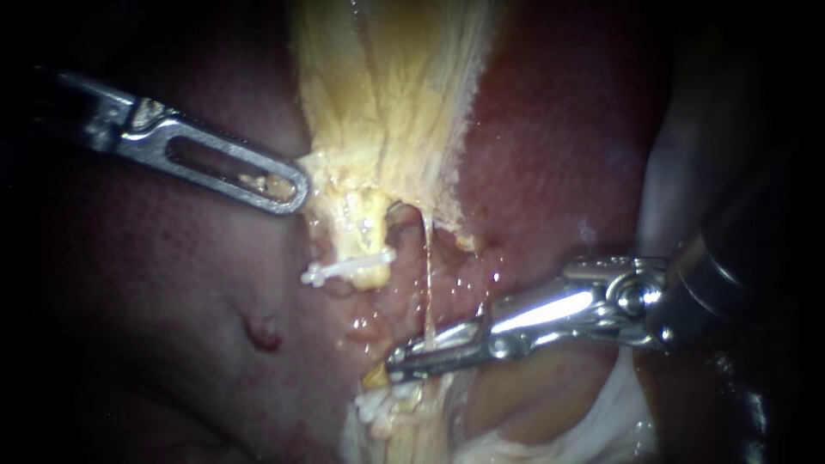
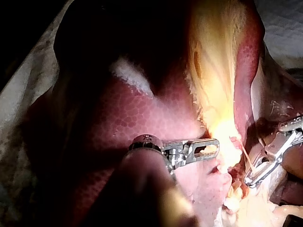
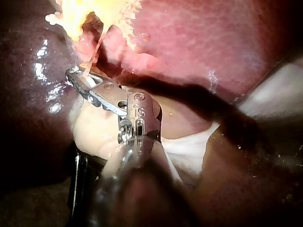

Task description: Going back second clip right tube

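two jaws of my slender steel right instrument [image 1: 402,357] gape astride the thin pale right tube [image 1: 427,283]; my steel left instrument [image 1: 288,187] clamps the yellow gallbladder [image 1: 387,103]. withdrawal looks due: ease straight back.

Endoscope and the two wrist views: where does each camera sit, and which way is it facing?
Endoscope: close over the tissue, facing the clip and thin tube; left instrument and right instrument both show.
Left wrist: on the left arm, looking along its shaft over the liver; right instrument beyond.
Right wrist: on the right arm, looking along its instrument at the thin tube.
All three share the right instrument at that tube.
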`<control>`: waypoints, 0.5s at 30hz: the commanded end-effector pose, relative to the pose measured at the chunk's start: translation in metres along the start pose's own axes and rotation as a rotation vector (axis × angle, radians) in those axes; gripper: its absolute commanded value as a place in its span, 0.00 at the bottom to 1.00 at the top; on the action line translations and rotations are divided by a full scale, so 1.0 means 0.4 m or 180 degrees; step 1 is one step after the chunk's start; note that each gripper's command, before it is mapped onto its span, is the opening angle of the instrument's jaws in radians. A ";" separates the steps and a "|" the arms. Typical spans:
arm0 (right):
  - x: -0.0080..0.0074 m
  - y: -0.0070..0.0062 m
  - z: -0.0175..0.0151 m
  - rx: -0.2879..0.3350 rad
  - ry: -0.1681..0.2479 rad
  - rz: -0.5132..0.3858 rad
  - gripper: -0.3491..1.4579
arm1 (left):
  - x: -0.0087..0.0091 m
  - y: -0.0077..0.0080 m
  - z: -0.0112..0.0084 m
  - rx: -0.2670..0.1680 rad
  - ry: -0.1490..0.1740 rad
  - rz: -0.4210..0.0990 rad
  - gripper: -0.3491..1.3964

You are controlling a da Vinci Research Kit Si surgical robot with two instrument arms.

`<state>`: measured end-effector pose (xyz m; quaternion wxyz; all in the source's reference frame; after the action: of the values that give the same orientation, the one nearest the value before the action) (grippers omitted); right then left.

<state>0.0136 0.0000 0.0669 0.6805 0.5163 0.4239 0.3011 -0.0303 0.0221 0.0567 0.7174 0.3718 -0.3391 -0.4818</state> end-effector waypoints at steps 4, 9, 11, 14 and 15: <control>-0.0001 0.0001 0.0000 0.0000 0.0000 0.0000 0.00 | 0.0000 0.0000 0.0000 0.0003 0.0000 -0.0003 0.00; -0.0001 0.0001 0.0000 0.0013 0.0014 -0.0001 0.00 | 0.0000 0.0000 0.0000 0.0003 0.0000 -0.0003 0.00; -0.0002 0.0001 -0.0001 0.0032 0.0034 -0.0021 0.00 | 0.0000 0.0000 0.0000 0.0003 0.0001 -0.0003 0.00; -0.0002 0.0002 0.0000 0.0081 0.0103 -0.0101 0.10 | 0.0000 0.0000 0.0000 0.0003 0.0001 -0.0003 0.00; 0.0000 0.0003 0.0001 0.0078 0.0144 -0.0101 0.20 | 0.0000 0.0000 -0.0001 0.0003 0.0001 -0.0003 0.00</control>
<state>0.0136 0.0000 0.0671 0.6677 0.5079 0.4544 0.2997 -0.0303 0.0221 0.0567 0.7171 0.3723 -0.3390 -0.4819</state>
